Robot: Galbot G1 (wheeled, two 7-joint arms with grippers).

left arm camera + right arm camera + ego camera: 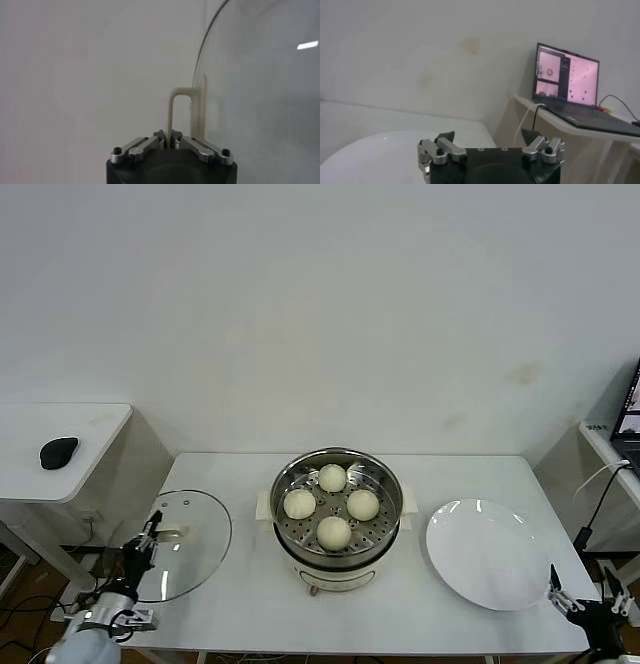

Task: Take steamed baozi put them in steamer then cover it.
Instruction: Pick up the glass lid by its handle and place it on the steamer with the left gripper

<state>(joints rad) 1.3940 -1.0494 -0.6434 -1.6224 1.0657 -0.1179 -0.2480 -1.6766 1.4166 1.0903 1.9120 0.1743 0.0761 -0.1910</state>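
Observation:
The steamer (340, 568) stands mid-table, and several cream-white steamed baozi (332, 478) lie on its perforated tray. It has no lid on. The glass cover (196, 546) is held up over the table's left end. My left gripper (150, 536) is shut on the cover's cream-white handle (176, 534). In the left wrist view the handle (172, 107) runs straight into the closed left gripper (171, 138), with the glass cover (260, 90) beside it. My right gripper (585, 594) waits open and holding nothing off the table's front right corner; the right wrist view shows this gripper (489, 137) the same way.
A flat white plate (488, 554) lies right of the steamer, near the right gripper, and shows again as the plate (370, 155). A low side table with a black mouse (58, 451) stands at the left. A laptop (567, 80) with cables sits on a shelf at the right.

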